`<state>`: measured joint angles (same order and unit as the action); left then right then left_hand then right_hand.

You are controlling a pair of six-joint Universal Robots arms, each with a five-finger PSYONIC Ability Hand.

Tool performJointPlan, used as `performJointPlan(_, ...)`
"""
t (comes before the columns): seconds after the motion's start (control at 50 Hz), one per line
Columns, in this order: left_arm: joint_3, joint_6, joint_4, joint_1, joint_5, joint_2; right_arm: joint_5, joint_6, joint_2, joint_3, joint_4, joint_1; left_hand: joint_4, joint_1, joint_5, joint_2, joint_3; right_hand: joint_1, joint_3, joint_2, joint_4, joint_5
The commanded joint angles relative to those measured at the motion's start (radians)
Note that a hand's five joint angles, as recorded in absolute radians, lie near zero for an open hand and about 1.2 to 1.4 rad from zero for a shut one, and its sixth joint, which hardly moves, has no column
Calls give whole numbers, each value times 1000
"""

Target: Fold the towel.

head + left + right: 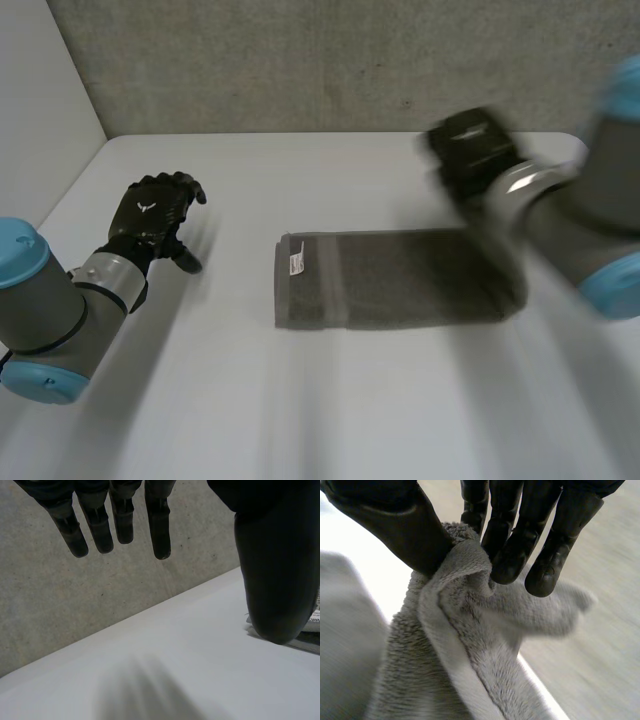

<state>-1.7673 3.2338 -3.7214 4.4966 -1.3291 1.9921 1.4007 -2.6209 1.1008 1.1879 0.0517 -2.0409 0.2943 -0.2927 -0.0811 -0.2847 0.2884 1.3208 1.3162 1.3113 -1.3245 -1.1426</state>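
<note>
towel (390,278): grey folded strip, mid tabletop (300,400)
right hand (512,535): pinches the towel's end between thumb and fingers
left hand (155,215): fingers straight, holding nothing, well apart from the towel

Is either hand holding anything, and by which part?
The right hand pinches the towel by a bunched edge, thumb against fingers; the left hand holds nothing.

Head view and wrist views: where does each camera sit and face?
Head view: from behind, looking down at table, towel, left hand and right hand.
Left wrist view: on that wrist, along the open left hand toward the wall.
Right wrist view: on that wrist, along the right hand pinching the towel.
Head and right wrist views share the towel.
</note>
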Motion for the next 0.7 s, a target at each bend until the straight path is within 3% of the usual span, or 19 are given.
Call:
performJointPlan(0.02, -1, 1, 0, -1, 1, 1, 56, -4, -206, -56, -29, -265, -66, 64, 27, 56, -60, -1103, -1099, -1094, 1107, 1100)
performJointPlan(0.14, -1, 1, 0, -1, 1, 1, 191, 19, -227, -44, -24, -253, -69, 67, 30, 59, -63, -1146, -1142, -1137, 1150, 1143)
performJointPlan(0.2, -1, 1, 0, -1, 1, 1, 204, 13, -211, -27, -23, -233, -69, 67, 30, 59, -63, -1146, -1142, -1137, 1150, 1143)
performJointPlan(0.32, 0, 1, 0, -1, 2, 2, 185, 9, -90, 159, -36, -93, -72, 70, 33, 62, -66, -1146, -1142, -1137, 1150, 1143)
performJointPlan(0.52, -1, 1, 0, -8, 2, 4, 51, 5, 7, 430, -188, 125, -75, 73, 36, 65, -69, -1130, -1126, -1121, 1134, 1127)
performJointPlan(0.7, 46, -2, 1, -56, 76, 16, 35, -4, 8, 489, -210, 160, -54, 53, 16, 45, -48, -1146, -1142, -1137, 1150, 1143)
